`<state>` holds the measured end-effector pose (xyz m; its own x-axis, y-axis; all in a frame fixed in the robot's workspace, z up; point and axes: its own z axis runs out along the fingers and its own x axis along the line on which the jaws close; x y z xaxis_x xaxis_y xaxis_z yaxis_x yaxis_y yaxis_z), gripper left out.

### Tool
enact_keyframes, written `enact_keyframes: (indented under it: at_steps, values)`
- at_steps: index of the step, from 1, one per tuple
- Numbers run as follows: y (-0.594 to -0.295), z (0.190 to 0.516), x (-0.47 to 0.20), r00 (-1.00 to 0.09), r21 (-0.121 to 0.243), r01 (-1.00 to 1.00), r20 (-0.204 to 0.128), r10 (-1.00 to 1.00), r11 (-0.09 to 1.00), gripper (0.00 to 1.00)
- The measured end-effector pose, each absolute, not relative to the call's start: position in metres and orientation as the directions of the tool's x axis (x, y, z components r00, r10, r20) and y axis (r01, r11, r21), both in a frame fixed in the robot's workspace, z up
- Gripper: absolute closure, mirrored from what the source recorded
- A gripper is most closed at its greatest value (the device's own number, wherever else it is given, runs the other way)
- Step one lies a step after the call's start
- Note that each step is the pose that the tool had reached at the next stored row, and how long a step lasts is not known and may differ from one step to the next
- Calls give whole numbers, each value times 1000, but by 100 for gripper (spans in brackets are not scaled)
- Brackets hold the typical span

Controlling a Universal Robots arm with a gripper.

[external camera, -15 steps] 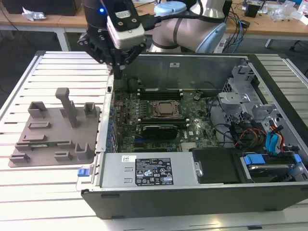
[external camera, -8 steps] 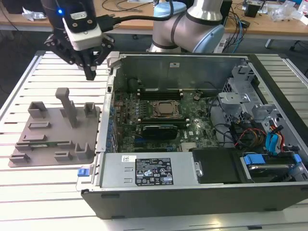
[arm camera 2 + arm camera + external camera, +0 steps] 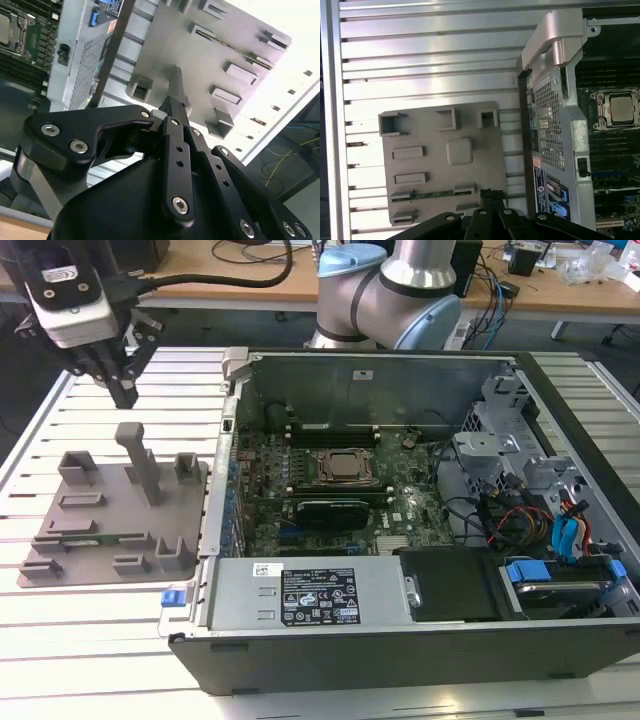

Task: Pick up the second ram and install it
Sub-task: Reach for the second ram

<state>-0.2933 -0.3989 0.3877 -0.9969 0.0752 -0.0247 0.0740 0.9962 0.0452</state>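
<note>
Green second ram (image 3: 100,537) is seen lying in the grey fixture (image 3: 110,508); neither pickup nor installation is done; the end effector (image 3: 124,392) is clenched, empty, above it.

Gripper (image 3: 124,398) over the grey fixture plate (image 3: 105,502), second ram (image 3: 98,537) lying in it, open computer case (image 3: 380,375) beside.
At the exterior view's left the gripper hangs above the plate's tall post (image 3: 140,462), its fingers (image 3: 127,390) drawn together with nothing between them, well apart from the thin green second ram, which sits among the plate's near blocks. Plate and case rest side by side on the slatted worktop (image 3: 100,640). Inside the case the motherboard (image 3: 260,475) and its processor socket (image 3: 345,468) lie exposed.
</note>
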Motion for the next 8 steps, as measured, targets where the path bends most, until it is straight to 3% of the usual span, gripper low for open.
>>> enact_keyframes:
  at_steps: [8]
  values:
    - [-399, 386, -332, -997, 45, 74, -25, 75, 996, 90]
